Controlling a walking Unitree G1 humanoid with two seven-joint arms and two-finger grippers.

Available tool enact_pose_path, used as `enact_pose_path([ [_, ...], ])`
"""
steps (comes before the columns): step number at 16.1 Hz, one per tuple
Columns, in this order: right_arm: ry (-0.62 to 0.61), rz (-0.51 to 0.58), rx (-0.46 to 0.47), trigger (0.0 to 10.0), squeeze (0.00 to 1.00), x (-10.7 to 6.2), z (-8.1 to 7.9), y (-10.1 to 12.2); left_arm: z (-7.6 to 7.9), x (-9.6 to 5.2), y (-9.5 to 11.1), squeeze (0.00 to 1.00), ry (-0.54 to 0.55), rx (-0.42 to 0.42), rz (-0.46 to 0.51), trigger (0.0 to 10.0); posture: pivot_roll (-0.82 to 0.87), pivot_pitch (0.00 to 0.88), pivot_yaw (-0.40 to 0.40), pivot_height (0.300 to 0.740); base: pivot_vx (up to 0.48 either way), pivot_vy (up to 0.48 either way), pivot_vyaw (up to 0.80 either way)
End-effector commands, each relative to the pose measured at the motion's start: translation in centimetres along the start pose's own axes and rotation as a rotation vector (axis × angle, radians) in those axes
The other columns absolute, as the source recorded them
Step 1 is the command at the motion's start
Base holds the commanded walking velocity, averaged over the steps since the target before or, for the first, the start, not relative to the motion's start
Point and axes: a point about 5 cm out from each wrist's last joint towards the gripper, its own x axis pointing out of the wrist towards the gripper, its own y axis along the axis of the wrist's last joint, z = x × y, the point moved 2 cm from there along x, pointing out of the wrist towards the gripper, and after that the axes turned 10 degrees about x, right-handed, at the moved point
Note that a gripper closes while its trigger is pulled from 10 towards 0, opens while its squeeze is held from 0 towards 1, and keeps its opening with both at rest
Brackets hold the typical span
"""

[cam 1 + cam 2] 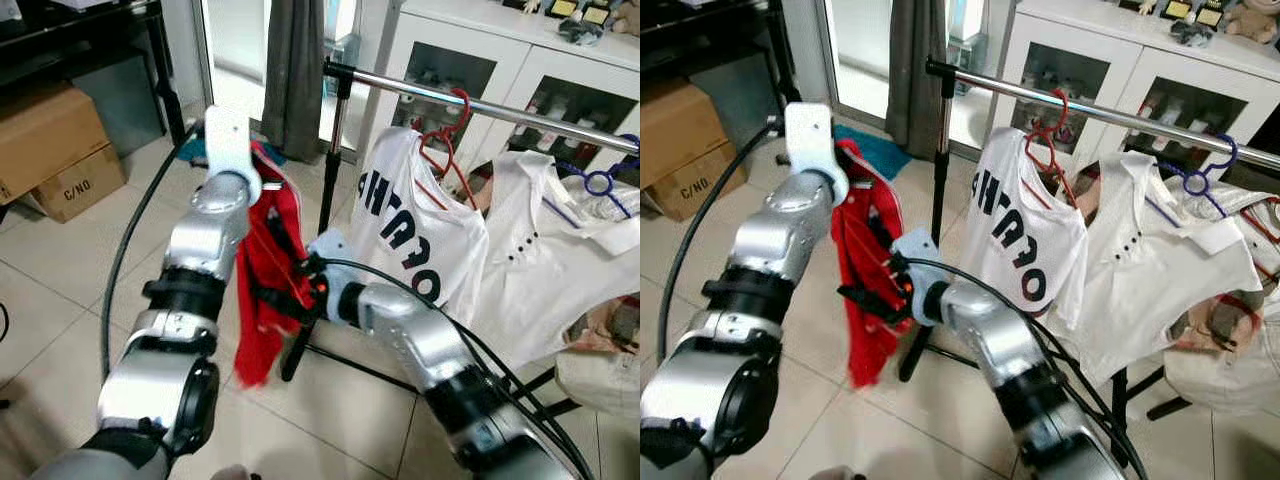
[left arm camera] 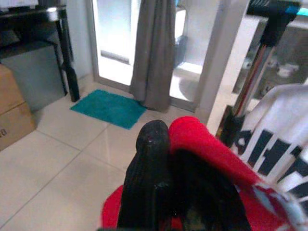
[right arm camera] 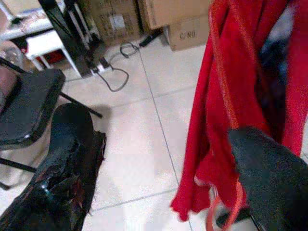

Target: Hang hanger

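Observation:
A red garment (image 1: 265, 290) hangs from my raised left gripper (image 2: 178, 192), which is shut on its top; red cloth drapes over one of the black fingers (image 2: 151, 163). The thin red hanger wire (image 3: 226, 96) runs down inside the cloth. The garment is held left of the silver clothes rail (image 1: 480, 105), below its end. My right gripper (image 3: 156, 130) is open at the garment's middle, one finger on each side of the cloth's edge, with its black fingers (image 1: 870, 292) against the red fabric.
On the rail hang a white lettered shirt on a red hanger (image 1: 445, 150) and a white shirt on a blue hanger (image 1: 600, 182). The rack's black upright pole (image 1: 335, 150) stands just behind the garment. Cardboard boxes (image 1: 50, 140) sit at the left, a white cabinet (image 1: 520, 60) behind.

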Motion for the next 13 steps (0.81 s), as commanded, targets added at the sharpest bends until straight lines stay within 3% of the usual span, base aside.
enact_pose_path([
  [1, -0.030, -0.012, -0.025, 10.0, 0.00, 0.1, 0.5, -0.1, 0.4, -0.1, 2.0, 0.00, 0.003, 0.004, 0.066, 0.0, -0.03, 0.000, -0.034, 0.740, 0.000, 0.000, 0.00],
  [5, -0.139, -0.051, -0.132, 10.0, 0.00, 1.1, 1.1, -0.7, 1.1, -0.4, 2.9, 0.00, 0.003, -0.013, 0.075, 0.0, -0.03, 0.000, -0.040, 0.740, 0.000, 0.000, 0.00],
  [13, -0.119, -0.045, -0.088, 10.0, 0.00, 2.3, -0.4, -1.7, 2.1, -0.7, 5.2, 0.00, 0.027, -0.036, 0.104, 0.0, -0.01, 0.000, -0.046, 0.740, 0.000, 0.000, 0.00],
])
